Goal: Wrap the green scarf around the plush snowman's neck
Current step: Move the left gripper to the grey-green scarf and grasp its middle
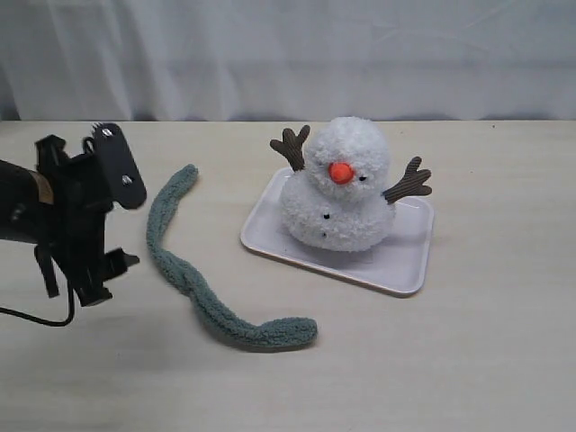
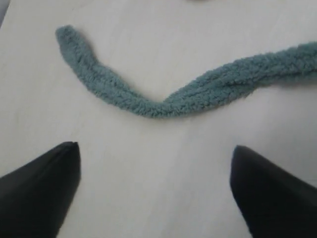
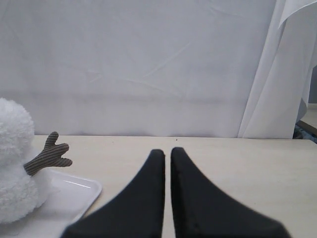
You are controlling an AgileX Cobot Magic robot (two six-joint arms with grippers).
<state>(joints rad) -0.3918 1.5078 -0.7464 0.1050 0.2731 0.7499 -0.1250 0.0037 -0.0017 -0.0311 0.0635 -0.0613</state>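
While one green scarf (image 1: 270, 335) is lying flat on the worktop (image 1: 450, 360), one plush snowman (image 1: 342, 207) is sitting upright on a single white tray (image 1: 396, 265), and two sets of jaws are showing across the views. The left jaws are standing wide apart, released, holding nothing and touching nothing. The scarf is curving over the worktop just ahead of their tips, not between them. The snowman and its tray are sitting farther out, beyond the scarf from those jaws. The scarf is lying well apart from the snowman's neck (image 1: 315, 180). The right jaws are resting clenched, with only a thin slit between them and nothing gripped. The snowman is sitting ahead of them and off to one side.

Only the exterior view is showing the scarf's whole length, from one rounded end to the other, and the snowman's orange nose. The left wrist view is showing one scarf end and a twisted bend near the middle. The right wrist view is showing one brown arm (image 3: 47, 154), the tray corner and the right jaws, which the exterior view is leaving out.
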